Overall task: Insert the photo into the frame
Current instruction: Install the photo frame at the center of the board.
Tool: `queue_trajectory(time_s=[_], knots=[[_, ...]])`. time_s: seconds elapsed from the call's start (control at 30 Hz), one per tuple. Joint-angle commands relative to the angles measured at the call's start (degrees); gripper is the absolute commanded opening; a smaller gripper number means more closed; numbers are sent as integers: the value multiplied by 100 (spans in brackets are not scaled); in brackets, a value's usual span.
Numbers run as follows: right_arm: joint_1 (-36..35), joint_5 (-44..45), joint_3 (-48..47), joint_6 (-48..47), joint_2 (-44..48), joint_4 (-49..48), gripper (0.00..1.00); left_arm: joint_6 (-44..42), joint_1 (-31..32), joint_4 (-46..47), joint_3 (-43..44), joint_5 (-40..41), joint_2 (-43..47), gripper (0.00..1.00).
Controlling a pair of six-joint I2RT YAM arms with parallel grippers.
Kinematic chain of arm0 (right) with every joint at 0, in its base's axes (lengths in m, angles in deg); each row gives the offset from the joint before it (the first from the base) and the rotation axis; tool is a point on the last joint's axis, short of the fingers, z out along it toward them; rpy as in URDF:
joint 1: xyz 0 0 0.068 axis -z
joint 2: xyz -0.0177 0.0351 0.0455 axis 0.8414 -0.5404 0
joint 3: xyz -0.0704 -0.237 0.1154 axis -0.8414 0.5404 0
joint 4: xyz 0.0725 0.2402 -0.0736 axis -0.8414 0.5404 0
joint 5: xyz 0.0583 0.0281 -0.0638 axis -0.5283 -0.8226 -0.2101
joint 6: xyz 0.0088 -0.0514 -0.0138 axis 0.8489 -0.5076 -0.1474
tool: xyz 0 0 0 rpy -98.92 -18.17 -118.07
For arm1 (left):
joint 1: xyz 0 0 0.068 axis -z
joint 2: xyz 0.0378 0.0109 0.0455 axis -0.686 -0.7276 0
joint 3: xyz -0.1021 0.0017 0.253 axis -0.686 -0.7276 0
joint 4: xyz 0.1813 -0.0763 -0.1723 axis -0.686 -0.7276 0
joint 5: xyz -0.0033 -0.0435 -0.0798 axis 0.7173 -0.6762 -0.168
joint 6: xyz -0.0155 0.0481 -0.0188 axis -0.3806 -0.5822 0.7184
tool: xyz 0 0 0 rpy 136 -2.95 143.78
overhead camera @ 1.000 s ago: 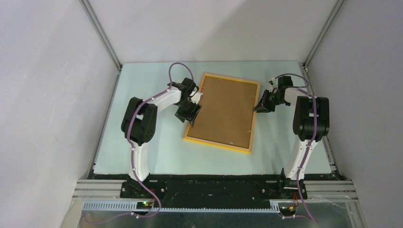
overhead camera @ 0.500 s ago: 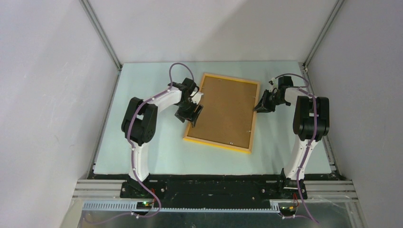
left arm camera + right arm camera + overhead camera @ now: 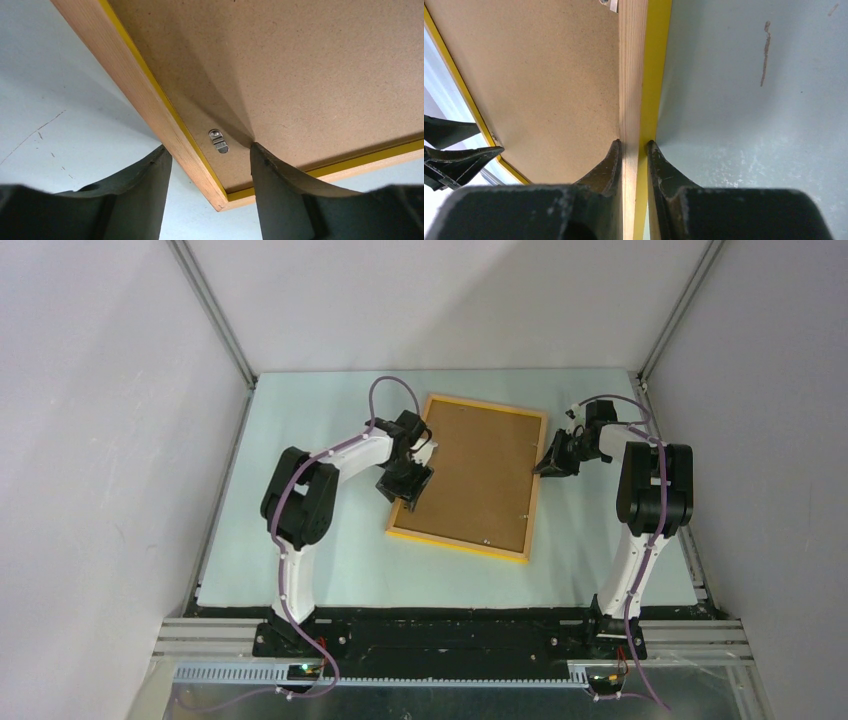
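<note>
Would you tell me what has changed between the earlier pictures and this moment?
The left gripper shifted slightly rightward, over the left edge of the frame, its open jaws straddling that rail. The right gripper stayed clamped on the right edge, and the frame lay unmoved.

The frame (image 3: 458,544) lies back up, so the board (image 3: 470,470) hides its pane and anything beneath. Overhead, the left gripper (image 3: 410,485) masks the frame edge under it, and contact there is too small to judge. The left wrist view shows one corner only. The right wrist view cuts off a clip (image 3: 608,4) at the top edge.
</note>
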Motion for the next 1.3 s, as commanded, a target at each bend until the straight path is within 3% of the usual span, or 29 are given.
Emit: queue_trajectory(time_s=[0.0, 0.9, 0.97, 1.07, 1.13, 1.27], knots=[[10, -397, -99, -82, -52, 194, 0, 42, -12, 108, -7, 459, -76, 58], [19, -355, -81, -265, -50, 249, 0, -166, -7, 107, 301, 382, -103, 14], [19, -361, -81, -278, -62, 251, 0, -164, -11, 107, 293, 356, -54, 20], [19, -367, -82, -286, -75, 251, 0, -162, -12, 108, 291, 293, 25, 45], [19, -371, -81, -295, -76, 250, 0, -168, -12, 109, 309, 268, 62, 57], [19, -380, -82, -298, -76, 268, 0, -204, -13, 107, 359, 287, 50, 66]])
